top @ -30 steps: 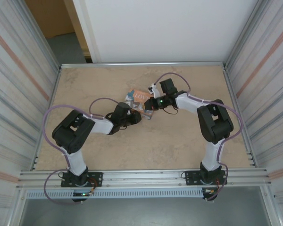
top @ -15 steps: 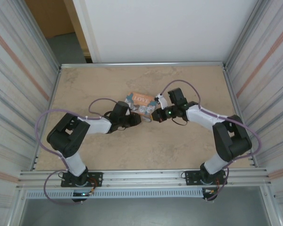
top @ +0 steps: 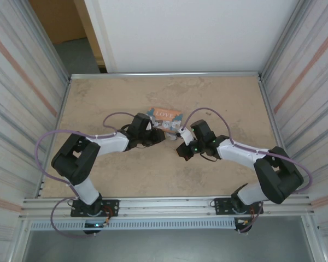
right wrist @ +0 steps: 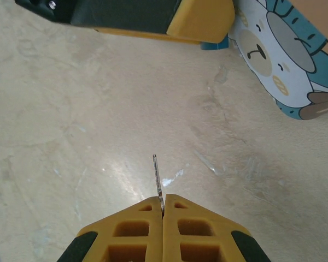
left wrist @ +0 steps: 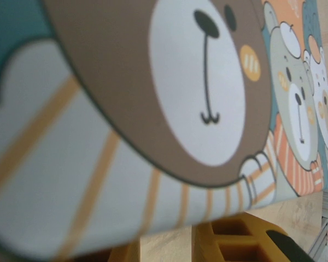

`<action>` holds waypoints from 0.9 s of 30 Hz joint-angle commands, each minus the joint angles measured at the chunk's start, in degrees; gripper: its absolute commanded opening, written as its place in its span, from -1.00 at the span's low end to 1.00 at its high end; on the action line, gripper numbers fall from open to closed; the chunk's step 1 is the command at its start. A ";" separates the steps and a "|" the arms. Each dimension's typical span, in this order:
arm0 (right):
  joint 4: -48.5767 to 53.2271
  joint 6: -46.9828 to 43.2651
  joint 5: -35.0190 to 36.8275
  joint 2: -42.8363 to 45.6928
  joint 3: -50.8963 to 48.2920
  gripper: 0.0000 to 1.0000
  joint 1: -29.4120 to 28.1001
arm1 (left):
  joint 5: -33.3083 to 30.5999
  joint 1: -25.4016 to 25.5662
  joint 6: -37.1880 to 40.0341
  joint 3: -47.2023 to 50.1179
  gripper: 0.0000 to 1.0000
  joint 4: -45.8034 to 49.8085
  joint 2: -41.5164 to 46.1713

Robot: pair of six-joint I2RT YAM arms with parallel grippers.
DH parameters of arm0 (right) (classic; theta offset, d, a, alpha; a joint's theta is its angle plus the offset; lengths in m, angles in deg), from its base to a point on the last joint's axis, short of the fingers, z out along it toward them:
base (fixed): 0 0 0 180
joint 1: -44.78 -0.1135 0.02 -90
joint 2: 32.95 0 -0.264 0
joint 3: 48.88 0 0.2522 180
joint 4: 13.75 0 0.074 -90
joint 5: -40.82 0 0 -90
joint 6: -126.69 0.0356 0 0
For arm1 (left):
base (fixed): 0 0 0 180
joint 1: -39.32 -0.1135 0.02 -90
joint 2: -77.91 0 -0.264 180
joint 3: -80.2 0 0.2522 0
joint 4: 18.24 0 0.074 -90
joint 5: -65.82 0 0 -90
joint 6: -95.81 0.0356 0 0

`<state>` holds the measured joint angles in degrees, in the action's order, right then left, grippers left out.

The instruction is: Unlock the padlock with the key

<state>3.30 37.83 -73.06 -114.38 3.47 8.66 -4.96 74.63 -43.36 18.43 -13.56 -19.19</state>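
The right gripper [right wrist: 163, 200] is clamped on the key [right wrist: 158, 177], blade forward, likely to line it up with the teal padlock [right wrist: 215, 45] beside the left gripper [top: 157, 136] — whose grip I cannot tell.

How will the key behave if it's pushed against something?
The key shows as a thin metal sliver, so it is probably light and stiff, though it might bend under side load. The right pincer holds it by one end with the blade sticking out, so it could pivot or slip if pushed off-axis.

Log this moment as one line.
right end effector shut on key | key apart from LOVE tin | left end effector beside it, grip unclear
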 commanded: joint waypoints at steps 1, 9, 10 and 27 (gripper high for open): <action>-4.41 -2.01 5.48 0.05 -0.71 -1.00 -1.70 | 1.81 0.10 -2.30 -1.66 -0.60 -0.19 1.99; -9.49 -3.23 9.52 -3.40 -0.86 -1.00 -4.23 | 2.37 0.57 -4.00 -1.55 -0.60 -1.38 2.19; -9.97 -3.34 9.98 -3.76 -0.88 -1.00 -4.51 | 2.42 0.63 -4.09 -1.58 -0.60 -1.38 2.19; -14.86 -3.76 13.41 -8.43 0.10 -1.00 -5.23 | 3.23 0.74 -5.02 -2.06 -0.63 -2.16 1.85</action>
<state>-9.77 34.86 -60.97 -121.77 2.88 4.05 -3.56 75.07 -47.25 18.43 -13.29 -19.19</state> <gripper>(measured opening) 0.043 0.234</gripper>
